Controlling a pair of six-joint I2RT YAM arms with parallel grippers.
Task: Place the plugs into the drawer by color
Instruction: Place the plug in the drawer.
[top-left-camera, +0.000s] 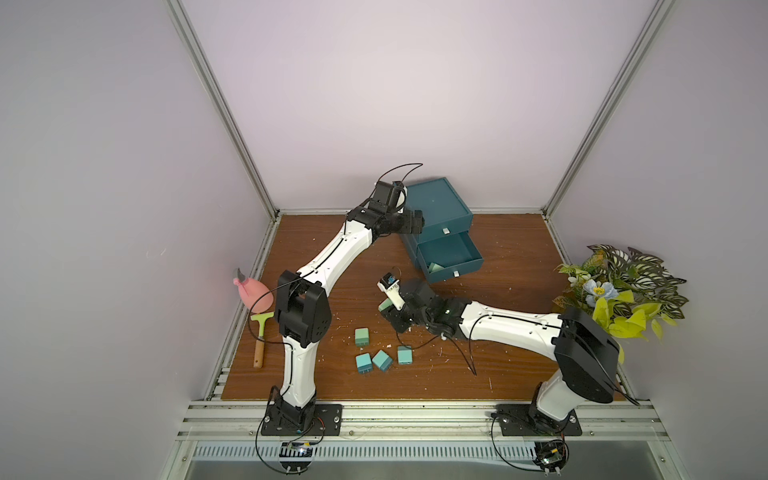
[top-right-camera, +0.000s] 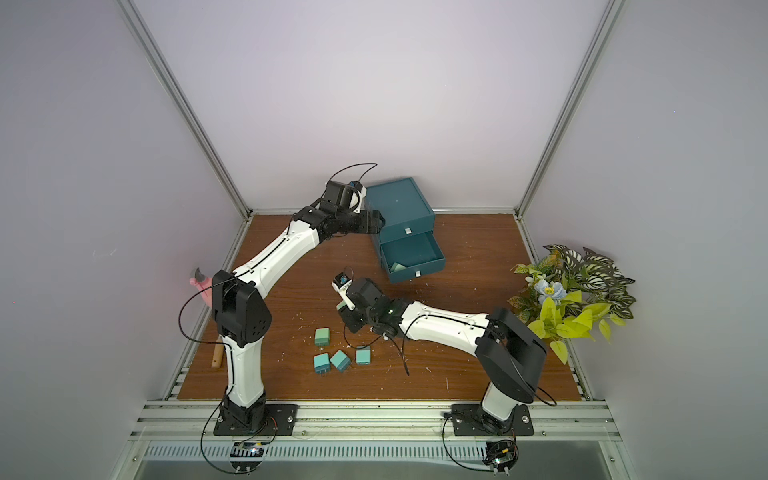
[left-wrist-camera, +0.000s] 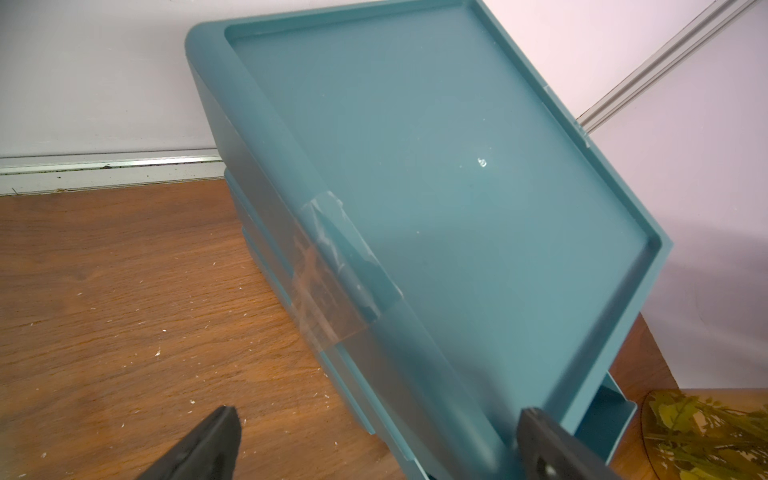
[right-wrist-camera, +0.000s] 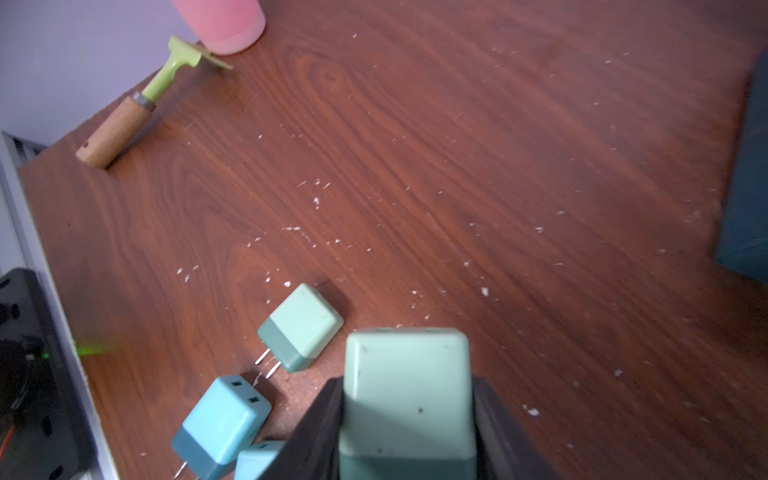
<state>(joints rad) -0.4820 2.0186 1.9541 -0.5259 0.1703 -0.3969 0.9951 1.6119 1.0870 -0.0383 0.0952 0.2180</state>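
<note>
1. Gripping the held green plug (right-wrist-camera: 409, 415), the right gripper (right-wrist-camera: 407, 384) has a dark finger (right-wrist-camera: 320, 419) pressed to each side of it. The plug's prongs are hidden.
2. In both top views this gripper and its plug sit mid-table (top-left-camera: 478, 374), to the near left of the drawer (top-left-camera: 436, 203) and well apart from it.
3. A loose green plug (top-left-camera: 361, 336) lies just near of the right gripper. Three turquoise plugs (top-left-camera: 382, 360) lie in a row nearer still, close together.
4. The drawer stands at the far centre by the back wall. The tray below its top one is pulled out, with another green plug (top-left-camera: 436, 268) in its near-left corner.
5. The left gripper (left-wrist-camera: 378, 412) is spread wide and holds nothing. It is at the drawer's left top edge, with one finger (left-wrist-camera: 208, 444) over the table beside the drawer and the other over the top rim. Contact: cannot tell.
6. A pink object (top-left-camera: 253, 295) and a scraper (top-left-camera: 261, 336) lie at the left edge, and a plant (top-left-camera: 615, 291) is at the right.
</note>
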